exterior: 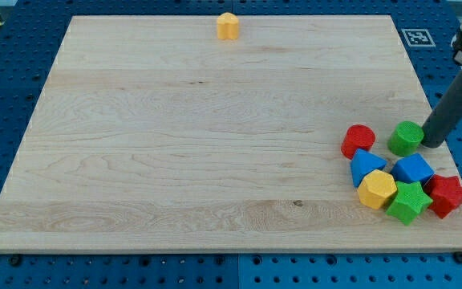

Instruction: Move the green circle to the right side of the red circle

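The green circle [406, 138] lies near the board's right edge. The red circle [358, 141] lies just to its left, a small gap between them. My tip [432, 144] comes down from the view's upper right and rests against the green circle's right side.
Below the two circles is a cluster: a blue triangle [366, 165], a blue block [413, 169], a yellow hexagon [377, 189], a green star [408, 201] and a red star [447, 195]. A yellow block [228, 26] sits at the top edge. The wooden board [175, 136] ends just right of the cluster.
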